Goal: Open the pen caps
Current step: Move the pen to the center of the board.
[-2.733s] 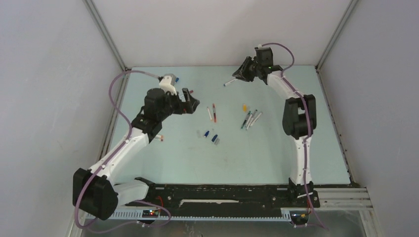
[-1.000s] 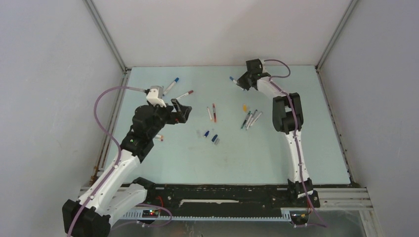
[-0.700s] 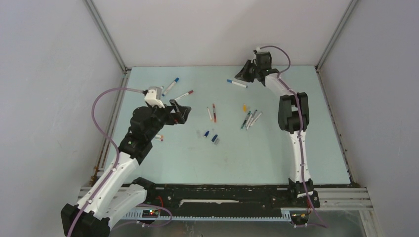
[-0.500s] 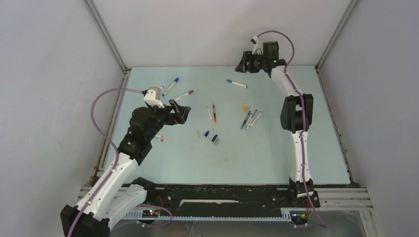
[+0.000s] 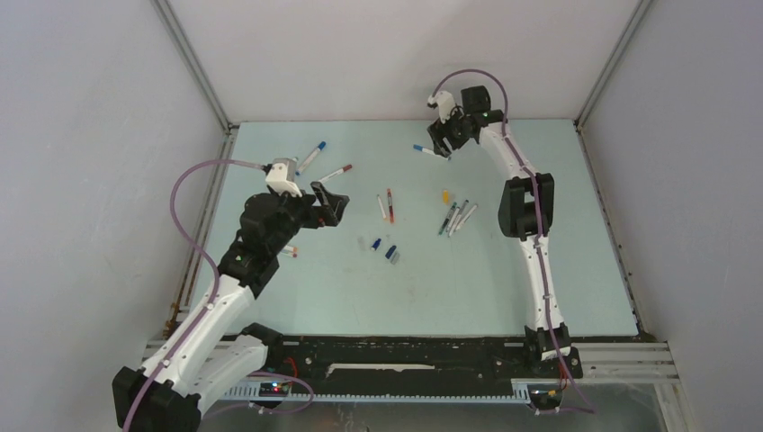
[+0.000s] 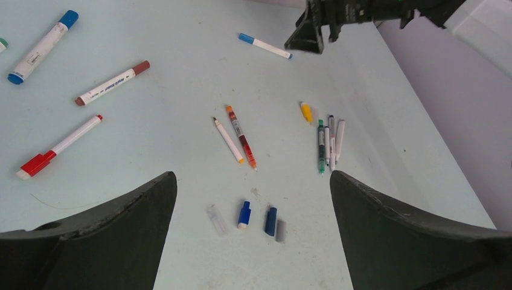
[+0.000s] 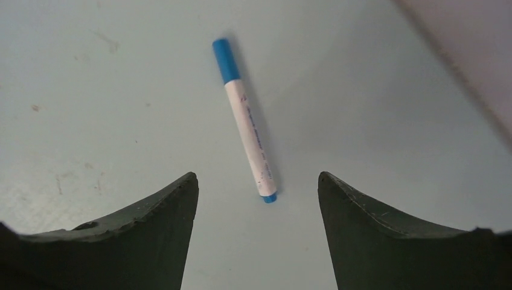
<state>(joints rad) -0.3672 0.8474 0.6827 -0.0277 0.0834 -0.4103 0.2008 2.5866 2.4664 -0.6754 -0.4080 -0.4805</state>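
Overhead, the right tool [image 7: 256, 176] hung near the far edge of the desk [image 5: 450, 279] with its jaws spread and nothing gripped. Directly beneath it lay a white pen [image 7: 247, 130], flat on the desk, its blue cap [image 7: 226, 59] seated on one end. The left tool [image 5: 329, 198] hovered toward the left edge, jaws wide apart and empty. Near the middle of the desk sat four loose caps in a short row: a clear cap [image 6: 217, 219], a blue loose cap [image 6: 244, 214], a dark blue cap [image 6: 270, 221] and a grey cap [image 6: 281, 231] just beside it. A yellow cap [image 6: 307, 112] lay alone, nearer the far edge, close to a bundle of slim pens [image 6: 329, 142]. At the centre a short white pen [image 6: 228, 140] and an orange-red pen [image 6: 241, 137] lay side by side. Toward the left edge three capped markers rested apart from one another: a blue-capped marker [image 6: 42, 46], a brown-capped marker [image 6: 112, 83] and a red-capped marker [image 6: 59, 147].
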